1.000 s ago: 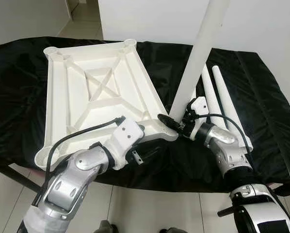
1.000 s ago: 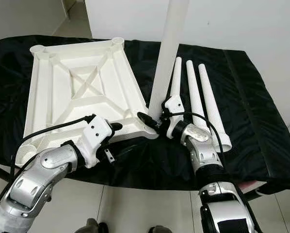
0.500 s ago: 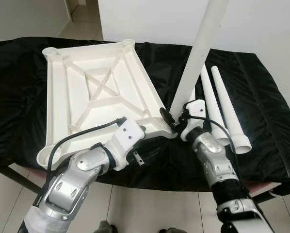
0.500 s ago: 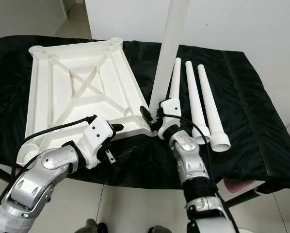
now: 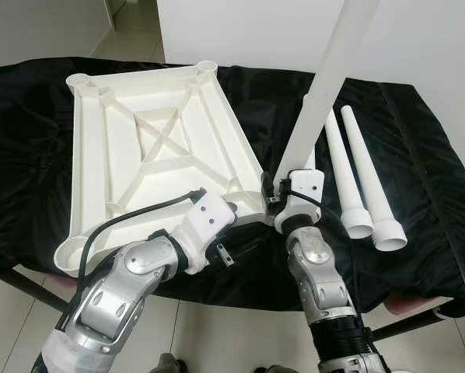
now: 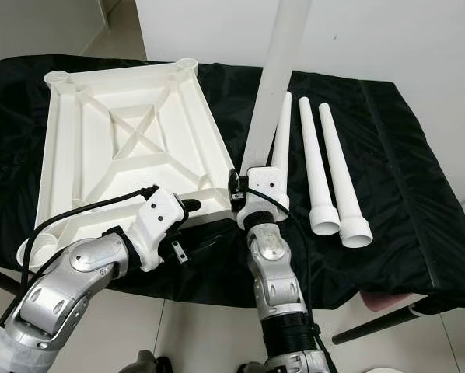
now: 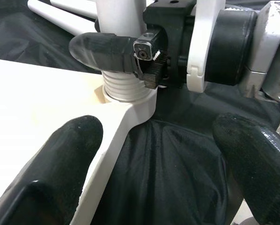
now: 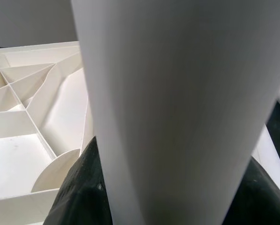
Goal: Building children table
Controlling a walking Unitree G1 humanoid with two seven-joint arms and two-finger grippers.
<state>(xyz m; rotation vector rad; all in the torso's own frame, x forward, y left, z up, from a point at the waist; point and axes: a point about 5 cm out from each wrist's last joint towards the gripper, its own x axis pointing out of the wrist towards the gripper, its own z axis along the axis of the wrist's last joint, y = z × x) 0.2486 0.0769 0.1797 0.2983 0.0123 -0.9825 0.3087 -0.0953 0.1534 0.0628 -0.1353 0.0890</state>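
The white tabletop (image 5: 155, 148) lies upside down on the black cloth, ribs up. A white leg (image 5: 326, 85) stands nearly upright at its near right corner. The leg's threaded end (image 7: 126, 86) sits in the corner socket. My right gripper (image 5: 273, 194) is shut on the leg just above the socket, and one finger (image 7: 107, 49) wraps its base. In the right wrist view the leg (image 8: 177, 108) runs between the fingers. My left gripper (image 7: 163, 154) is open at the tabletop's near edge, one finger (image 7: 60, 159) over the corner and the other over the cloth.
Three loose white legs (image 6: 314, 167) lie side by side on the cloth to the right of the tabletop, wide ends toward me. The black-draped table (image 5: 435, 179) ends just past my forearms, with tiled floor below and a white wall behind.
My right forearm has swung from the right of the leg round to its near side, still gripping it. The leg stays in the corner socket. The left arm has hardly moved.
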